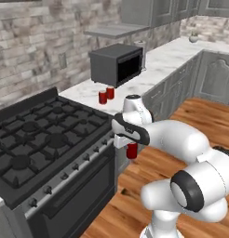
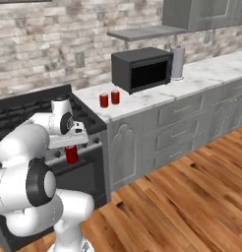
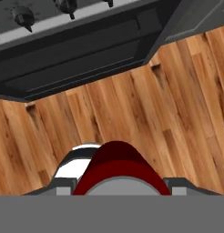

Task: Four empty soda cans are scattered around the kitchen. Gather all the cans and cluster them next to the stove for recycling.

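My gripper (image 1: 131,149) is shut on a red soda can (image 1: 131,151), held in the air in front of the stove's (image 1: 37,139) right front corner, above the wooden floor. The same held can (image 2: 71,154) hangs below the hand in the right base view, and its silvery top and red body (image 3: 117,170) sit between the fingers in the hand view. Two more red cans (image 1: 103,97) (image 1: 110,92) stand upright side by side on the marble counter just right of the stove, also seen as cans (image 2: 104,100) (image 2: 115,97).
A black microwave (image 1: 117,64) sits on the counter (image 1: 158,65) behind the two cans, with a grey paper-towel roll (image 2: 177,62) beside it. Grey cabinets (image 2: 182,123) run along the wall. The oven door and knobs (image 3: 73,50) lie below the hand.
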Controlling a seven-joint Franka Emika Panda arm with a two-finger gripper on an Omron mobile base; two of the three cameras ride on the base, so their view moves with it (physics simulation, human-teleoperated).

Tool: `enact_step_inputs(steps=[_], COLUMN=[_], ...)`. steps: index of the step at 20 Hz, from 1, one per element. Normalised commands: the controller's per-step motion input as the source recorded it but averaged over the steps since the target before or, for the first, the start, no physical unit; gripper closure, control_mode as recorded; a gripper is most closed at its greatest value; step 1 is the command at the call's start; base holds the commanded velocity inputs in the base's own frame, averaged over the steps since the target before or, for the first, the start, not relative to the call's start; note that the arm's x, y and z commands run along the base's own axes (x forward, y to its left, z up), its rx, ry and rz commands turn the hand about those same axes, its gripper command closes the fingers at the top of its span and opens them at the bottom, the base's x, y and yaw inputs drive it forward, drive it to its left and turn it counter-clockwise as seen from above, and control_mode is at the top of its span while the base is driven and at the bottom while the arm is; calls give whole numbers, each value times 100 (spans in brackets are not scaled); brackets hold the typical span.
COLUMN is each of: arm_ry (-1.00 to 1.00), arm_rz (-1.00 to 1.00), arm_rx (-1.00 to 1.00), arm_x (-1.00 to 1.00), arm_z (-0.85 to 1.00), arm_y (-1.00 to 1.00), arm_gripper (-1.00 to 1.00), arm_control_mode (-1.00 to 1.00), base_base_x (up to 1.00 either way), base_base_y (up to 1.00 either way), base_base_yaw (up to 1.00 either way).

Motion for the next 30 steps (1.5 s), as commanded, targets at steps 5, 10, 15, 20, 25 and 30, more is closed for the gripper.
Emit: enact_step_inputs(steps=[5, 10, 15, 20, 25, 30], arm_ry=[0, 0, 0, 0, 0, 0], arm_rz=[0, 0, 0, 0, 0, 0], arm_rx=[0, 0, 0, 0, 0, 0], arm_x=[0, 0, 0, 0, 0, 0], arm_z=[0, 0, 0, 0, 0, 0], arm_y=[0, 0, 0, 0, 0, 0], arm_gripper=[100, 100, 100, 100, 100, 100], arm_control_mode=[100, 100, 100, 100, 100, 100], base_base_x=[75, 73, 68, 56, 50, 51], base_base_y=[-13, -11, -14, -22, -24, -27], base_base_yaw=[8, 16, 20, 22, 20, 16])
